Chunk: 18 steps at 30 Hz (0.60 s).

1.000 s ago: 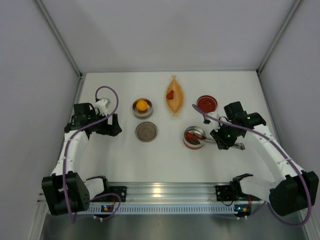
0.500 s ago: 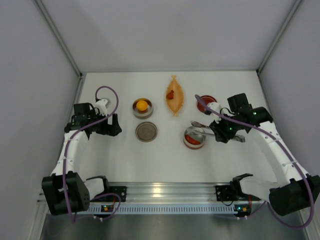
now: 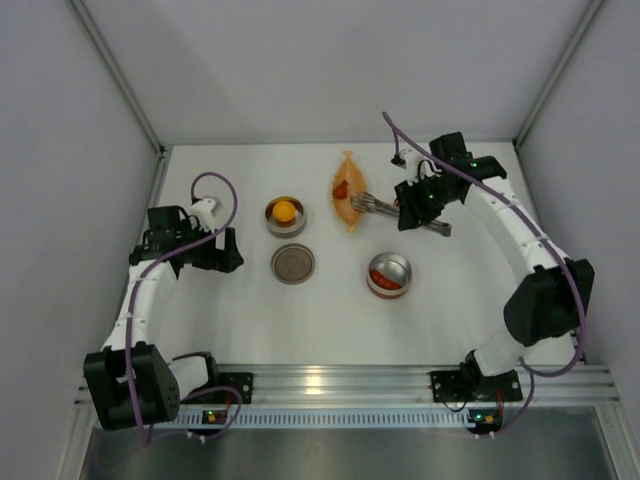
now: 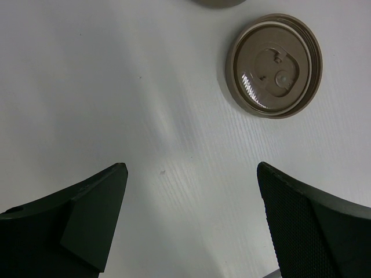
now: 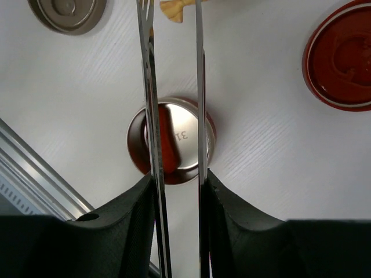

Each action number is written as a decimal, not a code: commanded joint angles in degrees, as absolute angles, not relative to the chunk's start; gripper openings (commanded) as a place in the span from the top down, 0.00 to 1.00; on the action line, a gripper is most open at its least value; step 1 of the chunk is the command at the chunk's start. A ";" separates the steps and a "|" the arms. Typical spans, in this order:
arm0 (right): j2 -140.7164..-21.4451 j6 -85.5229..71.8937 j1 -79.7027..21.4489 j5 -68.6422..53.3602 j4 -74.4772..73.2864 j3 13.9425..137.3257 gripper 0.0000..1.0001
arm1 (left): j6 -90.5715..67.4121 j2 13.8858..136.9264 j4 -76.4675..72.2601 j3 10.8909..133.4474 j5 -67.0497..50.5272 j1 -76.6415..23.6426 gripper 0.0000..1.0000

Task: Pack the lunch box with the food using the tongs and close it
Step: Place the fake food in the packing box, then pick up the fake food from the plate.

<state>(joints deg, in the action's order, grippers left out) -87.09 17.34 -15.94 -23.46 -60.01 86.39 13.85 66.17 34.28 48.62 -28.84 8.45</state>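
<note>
My right gripper is shut on the slim silver tongs, one finger pressed on each arm. The tong tips hover at the right edge of the orange leaf-shaped dish, close to a red food piece lying on it. One steel lunch box tin holds red food. Another tin holds an orange-yellow piece. My left gripper stands open over bare table, left of the brown lid.
A red lid lies on the table to the right of the tin in the right wrist view; my right arm hides it from above. The brown lid also shows there. Walls close in the table at the back and on both sides.
My right arm has swung away from the tin with red food, back and left to the orange dish, carrying the tongs. The left arm has not moved.
</note>
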 commanded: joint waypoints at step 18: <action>-111.71 -13.61 -19.42 -17.49 -48.17 102.30 0.63 | 15.82 69.26 31.82 48.34 -28.83 8.70 0.02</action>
